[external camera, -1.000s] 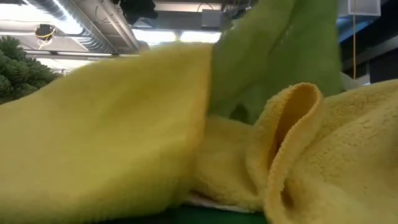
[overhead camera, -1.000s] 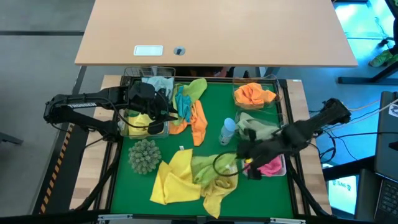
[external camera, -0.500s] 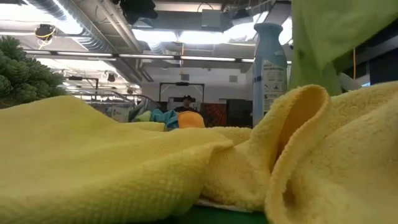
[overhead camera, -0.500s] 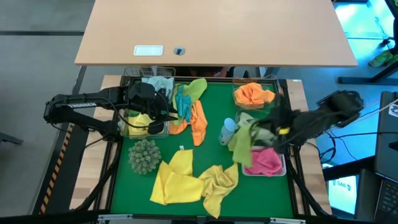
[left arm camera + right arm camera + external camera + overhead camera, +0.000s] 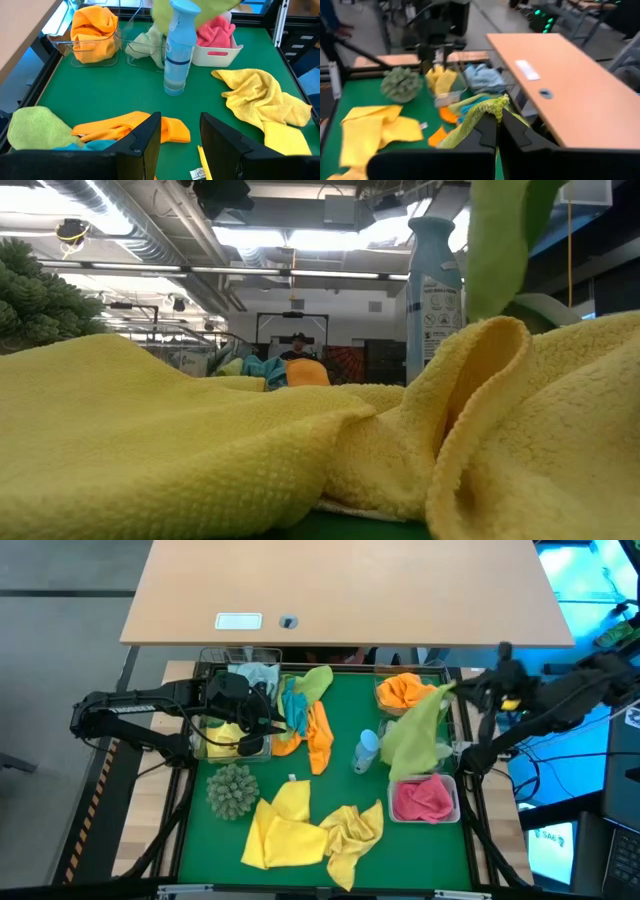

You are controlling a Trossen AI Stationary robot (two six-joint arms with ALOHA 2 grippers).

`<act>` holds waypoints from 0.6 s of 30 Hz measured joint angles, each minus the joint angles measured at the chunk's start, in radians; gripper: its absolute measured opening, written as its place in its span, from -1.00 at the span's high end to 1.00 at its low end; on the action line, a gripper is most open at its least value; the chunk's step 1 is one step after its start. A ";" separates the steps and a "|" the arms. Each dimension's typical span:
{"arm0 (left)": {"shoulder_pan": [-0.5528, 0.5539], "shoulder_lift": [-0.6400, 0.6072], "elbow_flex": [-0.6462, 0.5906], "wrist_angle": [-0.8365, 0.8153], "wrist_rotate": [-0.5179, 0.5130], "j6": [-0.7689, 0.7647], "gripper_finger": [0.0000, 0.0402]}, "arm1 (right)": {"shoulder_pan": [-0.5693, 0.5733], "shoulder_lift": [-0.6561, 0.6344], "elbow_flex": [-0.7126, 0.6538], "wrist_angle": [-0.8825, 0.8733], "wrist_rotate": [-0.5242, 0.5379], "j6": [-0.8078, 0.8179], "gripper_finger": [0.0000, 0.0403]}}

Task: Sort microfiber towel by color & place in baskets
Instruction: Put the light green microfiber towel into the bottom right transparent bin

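Light-green towel (image 5: 418,735), soft and limp, hangs by one pinched corner from the right gripper (image 5: 458,690) above the baskets (image 5: 452,710), so it looks prone to swaying, while the left gripper (image 5: 262,726) waits, fingers apart, over the yellow-towel basket.

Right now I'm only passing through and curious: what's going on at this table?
A two-armed robot is sorting towels by colour into baskets. The right gripper is shut on a green towel, which hangs above the baskets on the right, between the orange basket and the pink one. The left gripper waits open by the yellow basket. Yellow towels and an orange one lie loose on the mat.
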 joint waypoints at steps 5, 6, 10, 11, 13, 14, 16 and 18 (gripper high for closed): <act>0.000 0.000 0.000 0.000 0.000 0.000 0.35 | 0.000 -0.059 0.000 -0.001 0.084 -0.004 1.00; 0.000 0.000 0.000 0.000 0.000 0.000 0.35 | 0.000 -0.067 0.000 -0.001 0.097 -0.004 1.00; 0.000 0.000 0.000 0.000 0.000 0.000 0.35 | 0.000 -0.094 -0.001 0.000 0.131 -0.008 1.00; 0.000 0.000 0.000 0.000 0.000 0.000 0.35 | 0.000 -0.100 -0.005 0.000 0.130 -0.008 1.00; 0.000 0.000 0.000 0.000 0.000 0.000 0.35 | 0.000 -0.112 -0.021 0.001 0.120 -0.003 1.00; 0.000 0.000 0.000 0.000 0.000 0.000 0.35 | 0.000 -0.120 -0.036 0.001 0.110 -0.002 1.00; 0.000 0.000 0.000 0.000 0.000 0.000 0.35 | 0.000 -0.136 -0.079 0.001 0.085 0.002 1.00; 0.000 0.000 0.000 0.000 0.000 0.000 0.35 | 0.000 -0.152 -0.137 0.000 0.055 0.014 1.00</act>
